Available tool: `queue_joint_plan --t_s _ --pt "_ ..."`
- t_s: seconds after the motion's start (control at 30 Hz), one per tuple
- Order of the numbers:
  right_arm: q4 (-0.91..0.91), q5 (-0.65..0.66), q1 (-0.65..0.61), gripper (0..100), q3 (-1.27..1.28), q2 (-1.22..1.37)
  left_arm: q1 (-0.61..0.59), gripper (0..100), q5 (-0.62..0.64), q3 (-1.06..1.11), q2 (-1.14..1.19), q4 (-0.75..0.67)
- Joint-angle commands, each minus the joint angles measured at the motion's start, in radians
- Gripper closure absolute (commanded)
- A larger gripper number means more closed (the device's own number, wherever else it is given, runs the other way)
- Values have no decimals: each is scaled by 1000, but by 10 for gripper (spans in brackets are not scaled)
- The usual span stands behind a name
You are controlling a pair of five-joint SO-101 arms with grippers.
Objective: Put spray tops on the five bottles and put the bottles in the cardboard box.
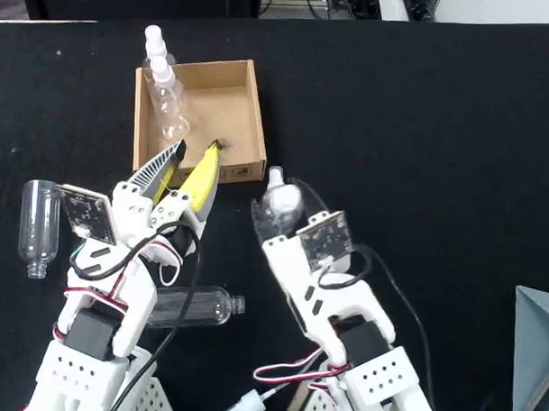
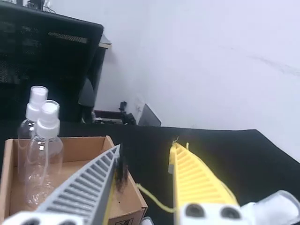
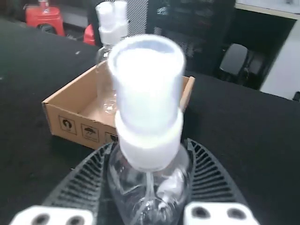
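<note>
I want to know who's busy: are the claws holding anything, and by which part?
The right gripper holds a bottle with its spray top on, by the clear body under the top. The left gripper is open and empty.

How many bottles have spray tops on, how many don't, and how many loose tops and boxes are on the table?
Capped bottles: 3, two standing in the cardboard box, one in the right gripper
Uncapped bottles: 2
Loose spray tops: 1
Cardboard boxes: 1
Total: 7
</note>
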Motion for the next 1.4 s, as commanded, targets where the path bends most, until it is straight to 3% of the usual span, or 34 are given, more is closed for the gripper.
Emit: queue_joint_plan --t_s 0.0,0.97,1.17,1.37 --pt "-3 -23 49 878 -10 -27 -67 847 3 -87 -17 -26" --pt "5 -28 61 878 -2 -27 -581 848 12 174 -18 -21" --pt "9 -192 58 874 -2 -27 -674 848 12 248 -18 -26" --pt "11 -187 60 874 -2 -27 -700 848 14 297 -18 -28"
